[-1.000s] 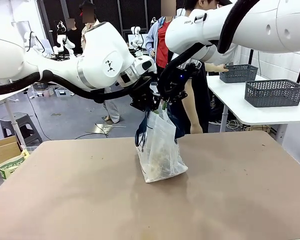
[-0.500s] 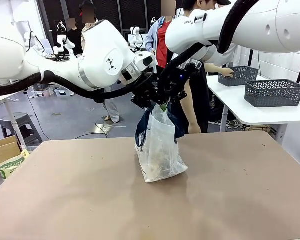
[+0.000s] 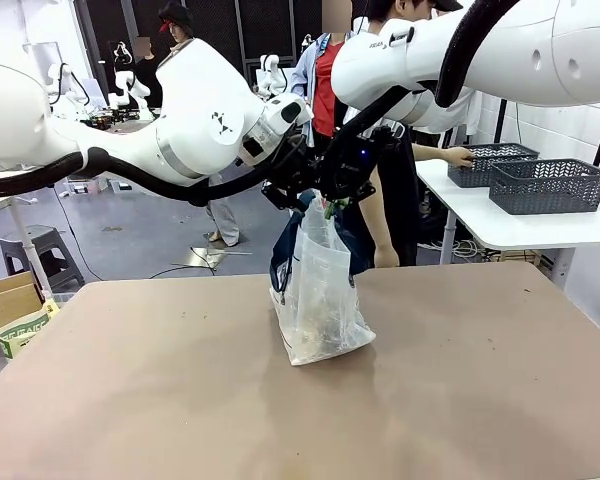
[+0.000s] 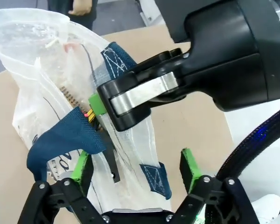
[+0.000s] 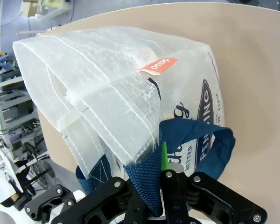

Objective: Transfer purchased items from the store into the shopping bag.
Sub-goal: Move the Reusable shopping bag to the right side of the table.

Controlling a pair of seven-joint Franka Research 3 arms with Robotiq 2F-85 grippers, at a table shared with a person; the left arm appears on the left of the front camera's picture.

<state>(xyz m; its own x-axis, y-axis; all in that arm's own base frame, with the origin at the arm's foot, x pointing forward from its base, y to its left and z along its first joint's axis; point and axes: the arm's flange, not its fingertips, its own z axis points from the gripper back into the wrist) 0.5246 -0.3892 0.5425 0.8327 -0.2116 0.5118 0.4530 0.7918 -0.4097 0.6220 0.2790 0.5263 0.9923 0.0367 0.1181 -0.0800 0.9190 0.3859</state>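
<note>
Shopping bag, upright mid-bench: right gripper fingers clamped on its navy strap, left gripper fingers apart at the mouth; packing step, next likely needs the mouth held open.

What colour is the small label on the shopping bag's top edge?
Orange-red label with white lettering on the shopping bag; clearest in the right wrist view.
</note>
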